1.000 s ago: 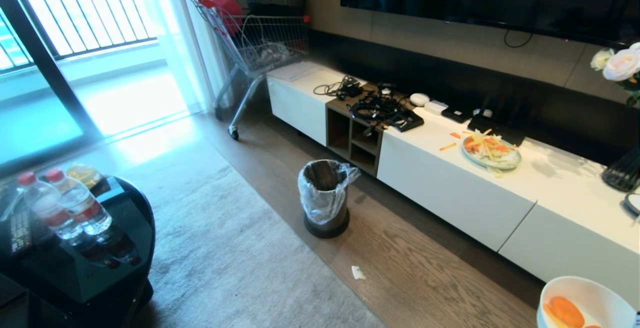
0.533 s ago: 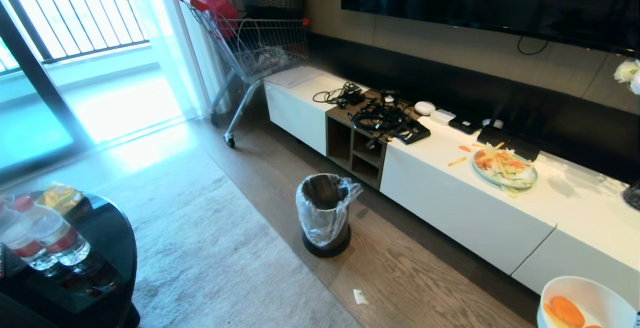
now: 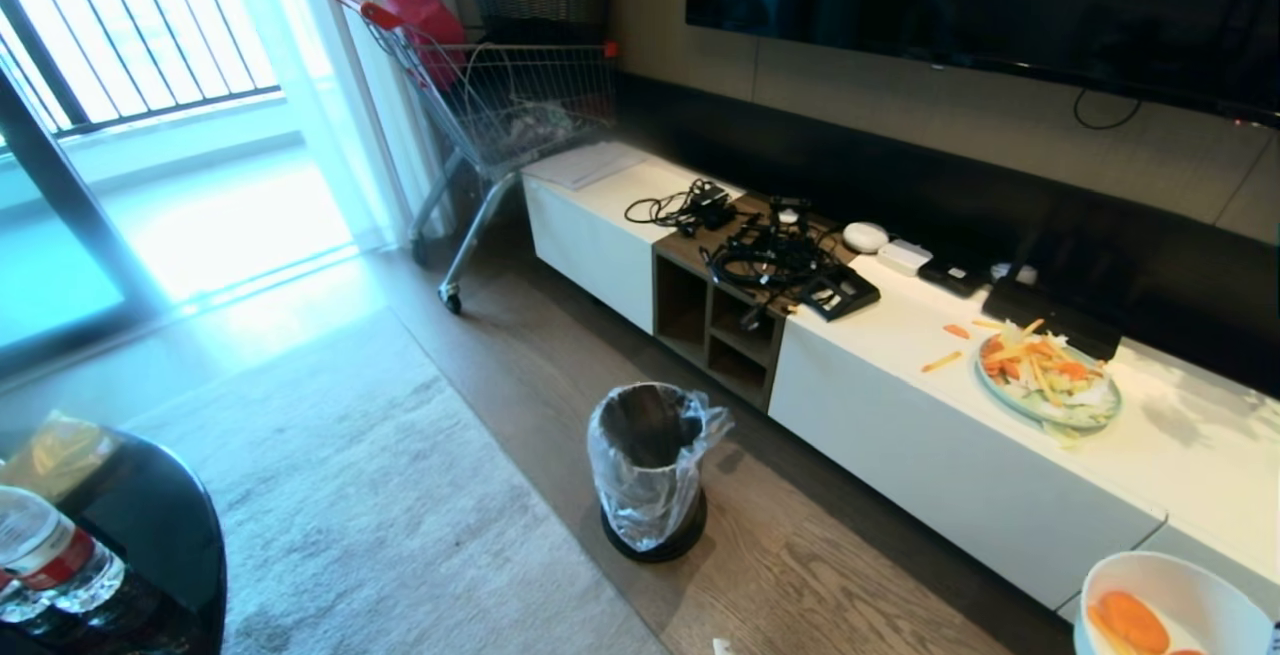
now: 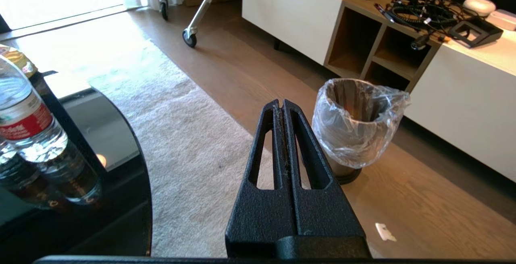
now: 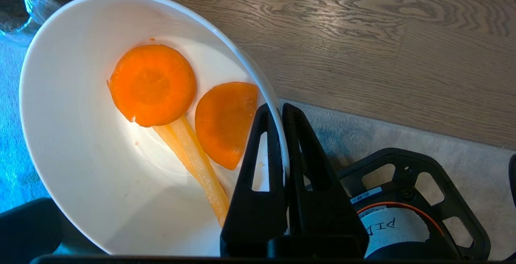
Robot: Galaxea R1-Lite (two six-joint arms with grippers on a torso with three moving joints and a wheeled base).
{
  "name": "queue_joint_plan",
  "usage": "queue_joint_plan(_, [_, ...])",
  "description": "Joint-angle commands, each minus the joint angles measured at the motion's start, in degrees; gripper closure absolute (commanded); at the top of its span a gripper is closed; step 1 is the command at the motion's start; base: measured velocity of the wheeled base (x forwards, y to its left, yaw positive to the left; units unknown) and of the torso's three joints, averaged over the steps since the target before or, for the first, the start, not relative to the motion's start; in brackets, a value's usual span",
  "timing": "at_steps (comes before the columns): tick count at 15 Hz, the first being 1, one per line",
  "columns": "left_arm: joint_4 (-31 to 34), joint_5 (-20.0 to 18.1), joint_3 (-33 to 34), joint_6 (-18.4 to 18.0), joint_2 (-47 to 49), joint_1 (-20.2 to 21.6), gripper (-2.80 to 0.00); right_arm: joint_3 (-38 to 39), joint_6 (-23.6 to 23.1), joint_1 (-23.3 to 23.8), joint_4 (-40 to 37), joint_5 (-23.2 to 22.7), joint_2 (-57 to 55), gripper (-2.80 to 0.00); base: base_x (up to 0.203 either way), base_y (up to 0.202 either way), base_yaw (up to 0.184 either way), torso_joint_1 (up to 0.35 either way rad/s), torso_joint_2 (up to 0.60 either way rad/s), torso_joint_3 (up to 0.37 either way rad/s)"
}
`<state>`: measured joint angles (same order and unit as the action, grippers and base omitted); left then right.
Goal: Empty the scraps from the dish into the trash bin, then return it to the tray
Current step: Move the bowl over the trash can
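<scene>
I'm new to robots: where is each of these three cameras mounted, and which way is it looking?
Head view: high on the robot, looking down at the trash bin and white cabinet; no arm shows, only the dish.
Left wrist view: behind the shut left gripper, facing the trash bin.
Right wrist view: behind the right gripper, clamped on the dish rim, looking down at the scraps.
Shared: head and left wrist views both show the bin.

The bin (image 3: 648, 470) stands on the floor (image 3: 820, 575) before the cabinet (image 3: 940, 465); scraps (image 5: 177, 111) lie in the bowl (image 5: 72, 143), right of it.
</scene>
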<state>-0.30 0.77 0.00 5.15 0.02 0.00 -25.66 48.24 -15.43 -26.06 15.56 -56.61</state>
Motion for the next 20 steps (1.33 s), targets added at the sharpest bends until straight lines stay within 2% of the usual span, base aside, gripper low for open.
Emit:
queue_joint_plan(1, [0.0, 0.0, 0.0, 0.0, 0.0, 0.0, 0.00, 0.0, 0.3, 0.0, -0.3, 0.2, -0.1, 0.00, 0.153, 0.000, 0.008, 0.007, 0.00, 0.007])
queue_joint_plan(14, [0.0, 0.0, 0.0, 0.1, 0.0, 0.0, 0.00, -0.2, 0.2, 0.0, -0.1, 0.2, -0.7, 0.00, 0.006, 0.000, 0.000, 0.001, 0.00, -0.005])
queue_joint_plan(20, [0.0, 0.0, 0.0, 0.1, 0.0, 0.0, 0.00, -0.2, 0.2, -0.1, 0.0, 0.3, -0.8, 0.00, 0.000, 0.000, 0.000, 0.003, 0.00, -0.176])
